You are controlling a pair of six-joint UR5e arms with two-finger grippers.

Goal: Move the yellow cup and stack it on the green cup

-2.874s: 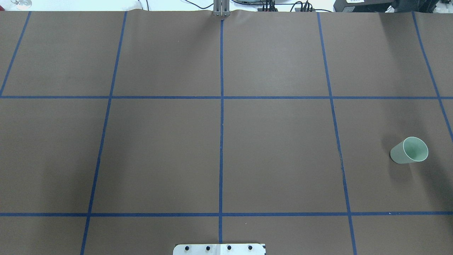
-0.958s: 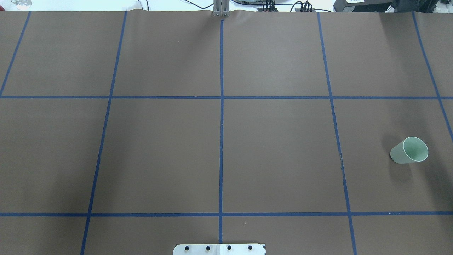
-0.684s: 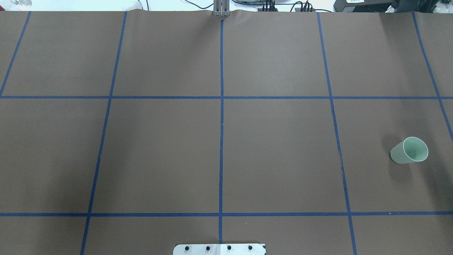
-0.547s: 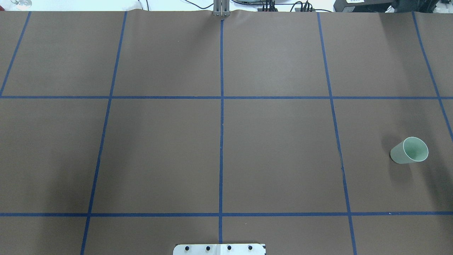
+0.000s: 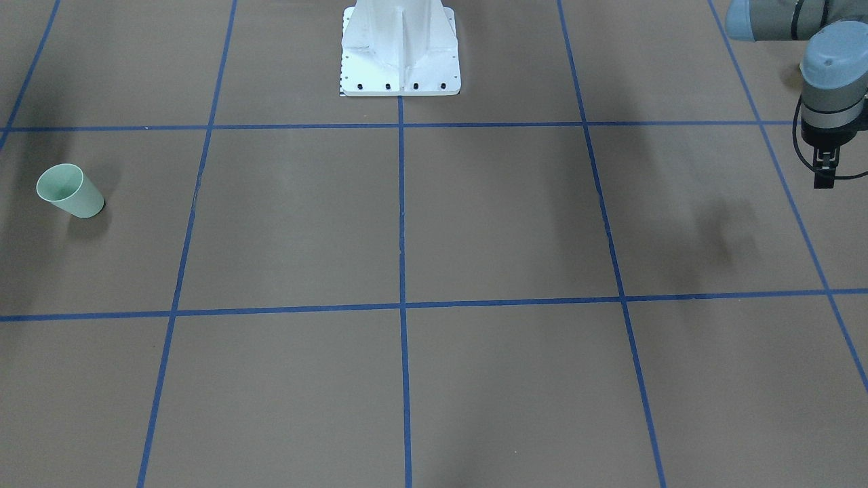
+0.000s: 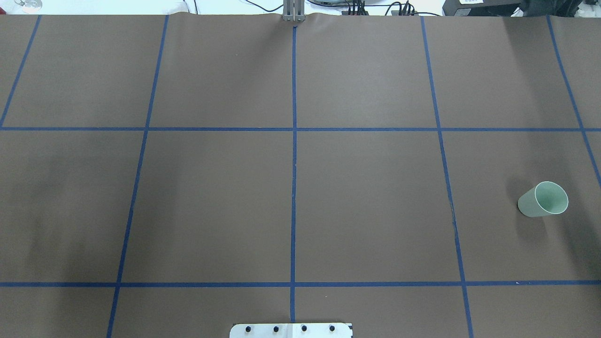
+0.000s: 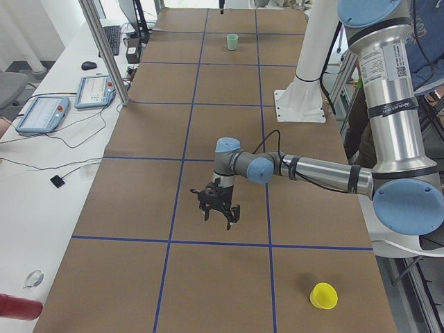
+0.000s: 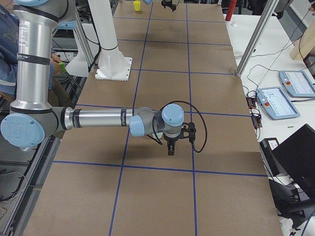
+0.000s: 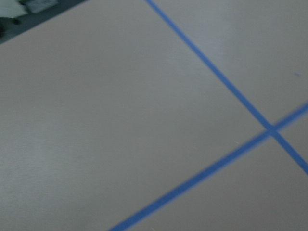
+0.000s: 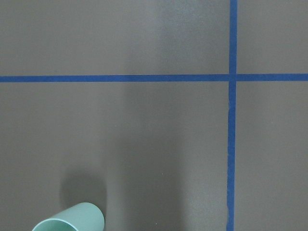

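Observation:
The green cup [image 6: 543,199] stands upright on the brown table cover at the right, and also shows as a green cup [image 5: 70,191] on the front view's left. Its rim, the green cup [image 10: 72,219], peeks in at the bottom of the right wrist view. The yellow cup [image 7: 323,295] stands at the table's left end, near the robot's side. My left gripper [image 7: 220,214] hovers above the table with its fingers spread open and empty, well apart from the yellow cup. My right gripper [image 8: 170,149] hangs low near the green cup; its fingers are open.
Blue tape lines divide the table cover into squares. The robot's white pedestal [image 5: 400,47] stands at the middle of the near edge. A metal post [image 7: 104,48] and control tablets [image 7: 97,90] line the operators' side. A person in blue [image 8: 5,49] stands behind the robot.
The green cup has not moved. My left gripper has moved lower, and the soft shadow over the left part of the table has shifted a little.

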